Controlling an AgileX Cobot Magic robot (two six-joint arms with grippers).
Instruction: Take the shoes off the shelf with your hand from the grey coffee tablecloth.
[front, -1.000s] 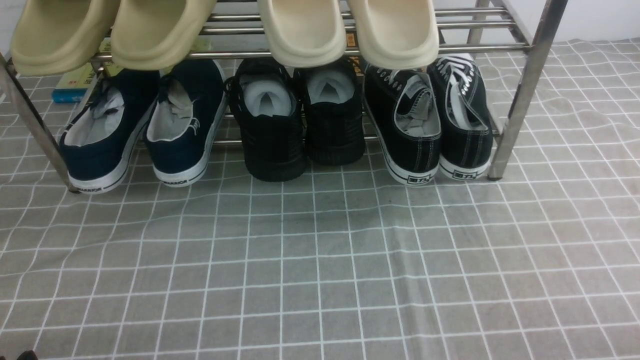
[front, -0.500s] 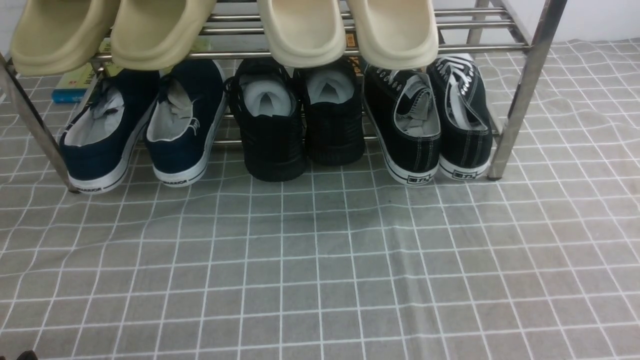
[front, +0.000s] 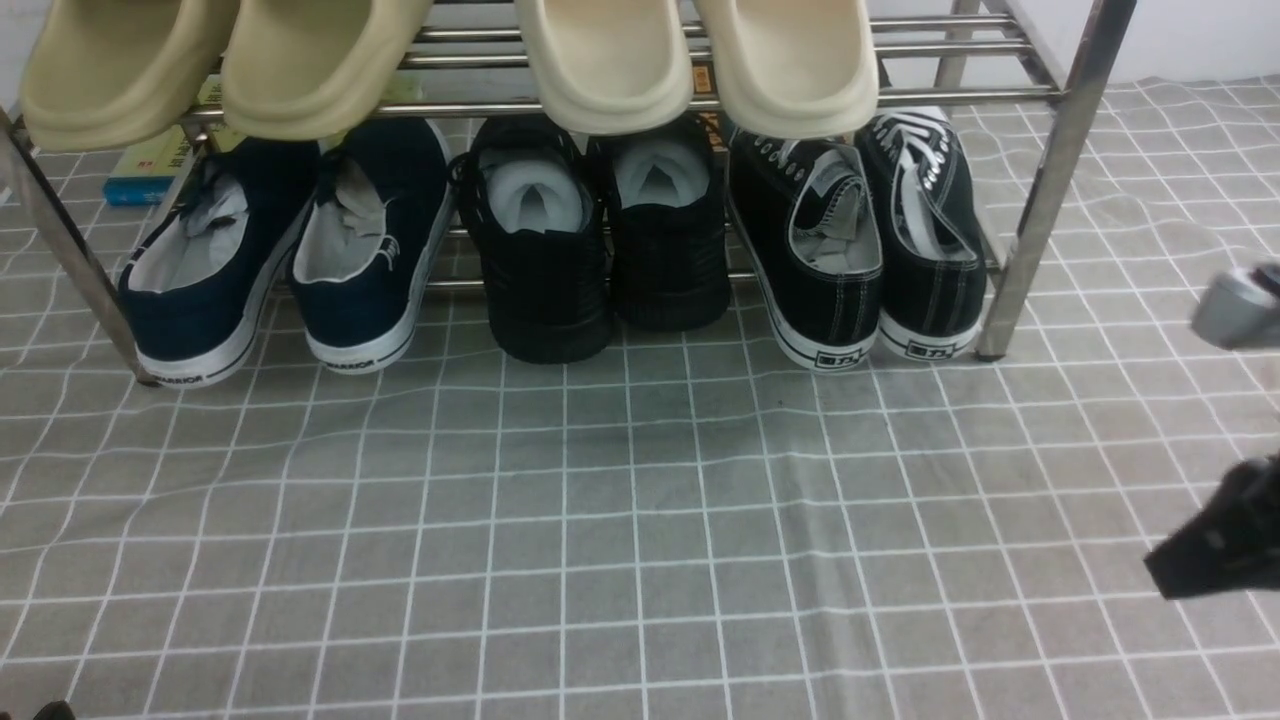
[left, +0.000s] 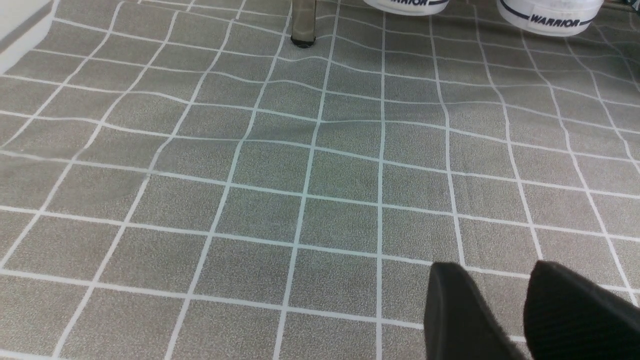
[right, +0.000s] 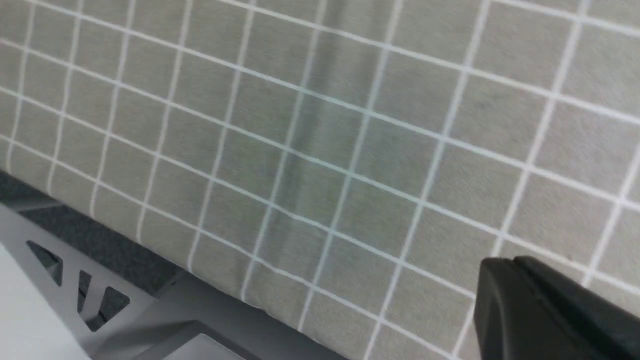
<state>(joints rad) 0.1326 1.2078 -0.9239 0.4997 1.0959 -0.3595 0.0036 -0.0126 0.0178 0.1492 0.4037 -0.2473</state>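
The black canvas shoes (front: 860, 255) with white soles stand heels out at the right end of the shelf's lower tier. The shelf (front: 1050, 170) is a silver tube rack on the grey checked tablecloth (front: 640, 520). My right gripper (front: 1205, 550) comes in at the right edge, low over the cloth, to the right of and nearer than the shoes. In the right wrist view its fingertips (right: 512, 260) are pressed together over bare cloth (right: 325, 150). My left gripper (left: 497, 270) is open and empty above the cloth (left: 250, 175), well in front of the shelf.
Navy white-soled slip-ons (front: 290, 260) and all-black sneakers (front: 600, 240) share the lower tier. Beige slippers (front: 600, 60) sit on the upper tier. A book (front: 150, 165) lies behind the shelf at left. The table's front edge and grey frame (right: 100, 280) show in the right wrist view.
My right arm and gripper have come into the front view from the right edge; before, they were out of view. The shoes and shelf have not moved.
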